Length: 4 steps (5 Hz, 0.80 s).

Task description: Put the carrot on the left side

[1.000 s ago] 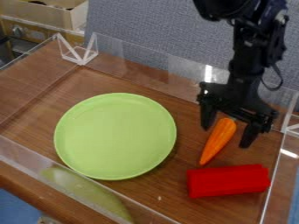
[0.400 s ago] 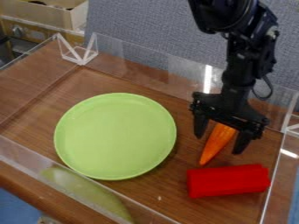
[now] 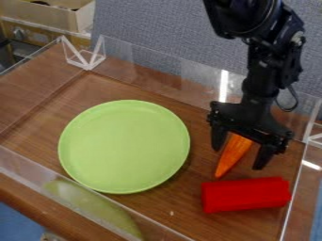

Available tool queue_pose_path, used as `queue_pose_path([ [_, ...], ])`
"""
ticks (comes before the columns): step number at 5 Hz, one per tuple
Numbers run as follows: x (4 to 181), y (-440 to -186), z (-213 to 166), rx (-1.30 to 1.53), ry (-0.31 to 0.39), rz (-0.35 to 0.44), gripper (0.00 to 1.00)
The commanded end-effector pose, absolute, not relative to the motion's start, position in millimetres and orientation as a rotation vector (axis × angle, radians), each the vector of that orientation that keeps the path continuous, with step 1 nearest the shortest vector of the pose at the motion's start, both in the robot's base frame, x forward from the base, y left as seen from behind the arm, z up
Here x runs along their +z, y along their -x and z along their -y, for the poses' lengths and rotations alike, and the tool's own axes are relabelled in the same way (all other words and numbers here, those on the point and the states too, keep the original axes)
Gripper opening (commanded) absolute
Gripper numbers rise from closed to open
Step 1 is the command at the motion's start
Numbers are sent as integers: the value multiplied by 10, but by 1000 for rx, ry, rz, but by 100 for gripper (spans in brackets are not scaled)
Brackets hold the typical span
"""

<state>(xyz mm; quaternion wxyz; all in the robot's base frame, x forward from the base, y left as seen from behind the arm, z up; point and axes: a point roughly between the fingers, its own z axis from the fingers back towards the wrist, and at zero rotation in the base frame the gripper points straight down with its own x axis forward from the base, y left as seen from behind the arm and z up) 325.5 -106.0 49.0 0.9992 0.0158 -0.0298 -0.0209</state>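
The orange carrot lies on the wooden table to the right of the green plate, its thin end pointing toward the front. My black gripper hangs straight down over the carrot's thick upper end, open, with one finger on each side of it. The fingers straddle the carrot without clamping it. The carrot's stem tip is hidden behind the gripper.
A red rectangular block lies just in front of the carrot at the front right. Clear acrylic walls fence the table. A clear triangular bracket stands at the back left.
The gripper has shifted slightly left and lowered around the carrot's upper end. The carrot, plate and block have not moved.
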Motion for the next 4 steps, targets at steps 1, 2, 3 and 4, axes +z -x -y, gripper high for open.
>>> queue_pose_path([
  [1, 719, -3349, 973, -10, -11, 137, 100],
  [2, 626, -3413, 968, 3, -12, 142, 100],
  [3, 536, -3438, 915, 40, -8, 120, 100],
  [4, 486, -3459, 861, 76, -3, 108, 0],
])
